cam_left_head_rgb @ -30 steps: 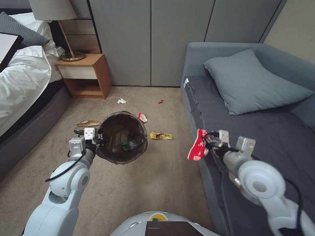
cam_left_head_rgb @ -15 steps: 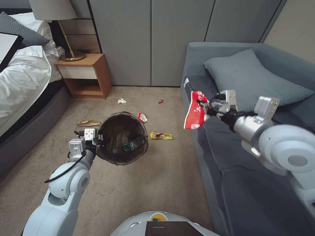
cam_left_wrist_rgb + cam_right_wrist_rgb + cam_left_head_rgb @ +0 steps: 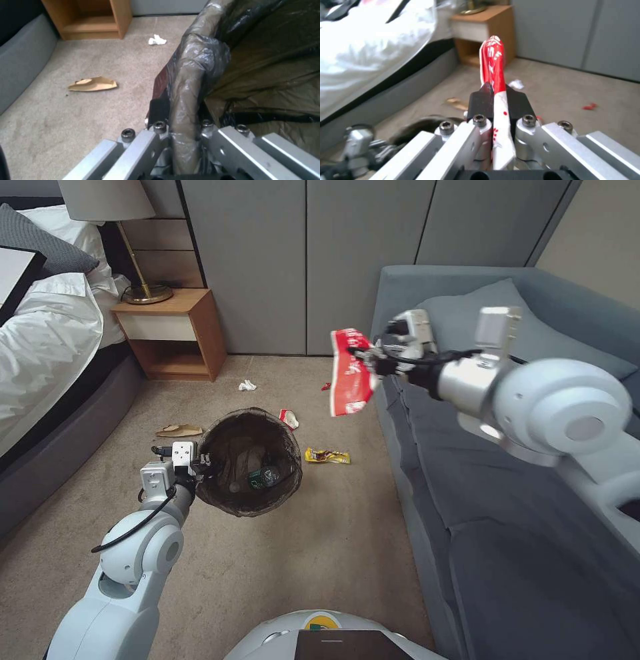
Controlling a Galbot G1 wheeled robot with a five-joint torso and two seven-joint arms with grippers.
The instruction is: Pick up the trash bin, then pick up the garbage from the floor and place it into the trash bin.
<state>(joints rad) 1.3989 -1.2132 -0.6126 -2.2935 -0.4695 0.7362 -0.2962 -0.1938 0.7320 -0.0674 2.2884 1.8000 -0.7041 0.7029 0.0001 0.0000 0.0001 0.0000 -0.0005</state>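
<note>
The trash bin (image 3: 248, 460), lined with a dark brown bag, hangs just above the carpet. My left gripper (image 3: 202, 463) is shut on its near-left rim (image 3: 190, 95). A green-labelled bottle (image 3: 263, 477) lies inside. My right gripper (image 3: 365, 359) is raised beside the sofa's far left corner, shut on a red and white wrapper (image 3: 349, 373), which hangs above the floor to the right of and beyond the bin. The wrapper (image 3: 493, 62) stands pinched between the black pads (image 3: 480, 102). Garbage on the floor: a yellow wrapper (image 3: 327, 455), a red-white wrapper (image 3: 289, 418), brown paper (image 3: 179, 431), white tissue (image 3: 247, 385).
A grey sofa (image 3: 507, 500) with a pillow runs along the right. A bed (image 3: 47, 353) lies on the left, with a wooden nightstand (image 3: 175, 333) and lamp beside it. Grey wardrobe doors (image 3: 300, 260) close off the back. A small red scrap (image 3: 326, 387) lies near the sofa's corner.
My right arm has risen and swung left with the red and white wrapper, from over the sofa's edge to above the carpet. The left arm and bin have stayed put.
</note>
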